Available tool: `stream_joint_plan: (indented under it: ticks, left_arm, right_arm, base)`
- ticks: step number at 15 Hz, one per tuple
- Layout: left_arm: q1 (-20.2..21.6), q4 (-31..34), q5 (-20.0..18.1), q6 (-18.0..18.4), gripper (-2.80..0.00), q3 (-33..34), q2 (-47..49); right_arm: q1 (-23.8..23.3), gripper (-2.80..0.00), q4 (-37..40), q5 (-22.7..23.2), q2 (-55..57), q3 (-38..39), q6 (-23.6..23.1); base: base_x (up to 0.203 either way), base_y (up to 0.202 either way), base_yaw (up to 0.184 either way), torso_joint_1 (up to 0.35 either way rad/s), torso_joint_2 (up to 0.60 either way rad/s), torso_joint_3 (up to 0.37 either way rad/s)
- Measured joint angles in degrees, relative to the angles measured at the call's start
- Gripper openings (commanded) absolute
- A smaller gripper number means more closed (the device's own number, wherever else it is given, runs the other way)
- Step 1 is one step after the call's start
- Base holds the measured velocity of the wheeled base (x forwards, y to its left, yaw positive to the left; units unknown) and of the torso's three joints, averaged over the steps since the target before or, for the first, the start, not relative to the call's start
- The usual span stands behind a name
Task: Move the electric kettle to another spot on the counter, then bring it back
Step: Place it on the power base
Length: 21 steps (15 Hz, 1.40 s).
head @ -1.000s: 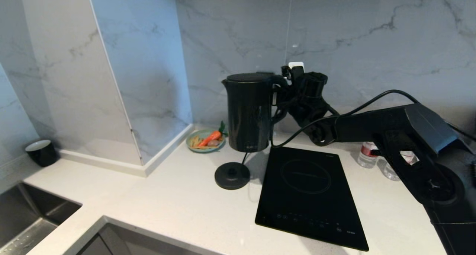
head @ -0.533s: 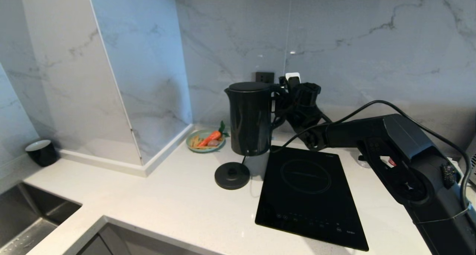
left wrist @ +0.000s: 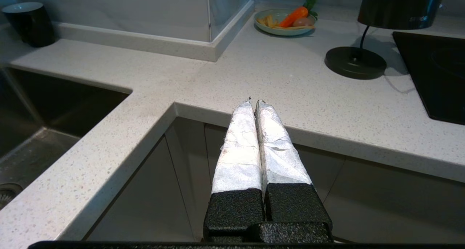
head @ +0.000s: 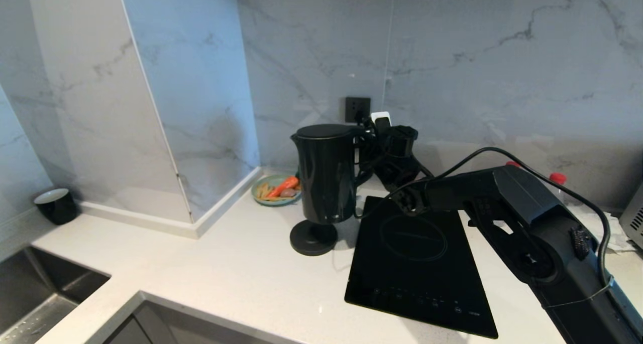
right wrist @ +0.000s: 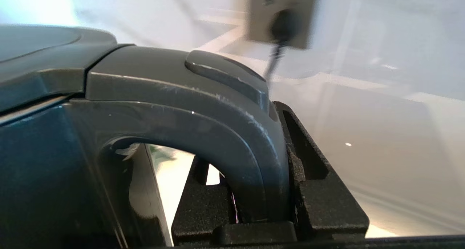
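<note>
The electric kettle (head: 326, 173), tall and glossy black, hangs upright just above its round base disc (head: 313, 237) on the white counter (head: 226, 273). My right gripper (head: 370, 148) is shut on the kettle's loop handle (right wrist: 218, 132), one finger (right wrist: 312, 169) on each side of it. In the left wrist view the kettle's bottom (left wrist: 399, 5) floats clear of the base disc (left wrist: 355, 61). My left gripper (left wrist: 253, 101) is shut and empty, low in front of the counter's edge, outside the head view.
A black cooktop (head: 417, 263) lies right of the base disc. A plate with a carrot (head: 275, 188) sits behind the kettle, a black cup (head: 55, 203) at far left, a sink (head: 40, 294) at lower left. A wall outlet (head: 357, 108) and bottles (head: 555, 178) are at the back.
My right arm has carried the kettle down and to the left, from above the cooktop's back corner to just over the base disc. The left gripper has stayed put.
</note>
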Motion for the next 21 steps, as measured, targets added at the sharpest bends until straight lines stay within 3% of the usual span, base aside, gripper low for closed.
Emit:
stream_joint_plan:
  ticks: [11, 21]
  left_arm:
    - [0.00, 0.00, -0.02, 0.00, -2.80, 0.00, 0.00]
    - [0.00, -0.08, -0.03, 0.66, -2.80, 0.11, 0.00]
  right_arm:
    - [0.39, -2.80, -2.18, 4.81, 5.88, -1.13, 0.30]
    - [-0.02, -2.80, -2.47, 4.69, 3.80, -1.16, 0.62]
  base:
    - [0.000, 0.000, 0.000, 0.000, 0.00, 0.000]
    - [0.000, 0.000, 0.000, 0.000, 0.00, 0.000]
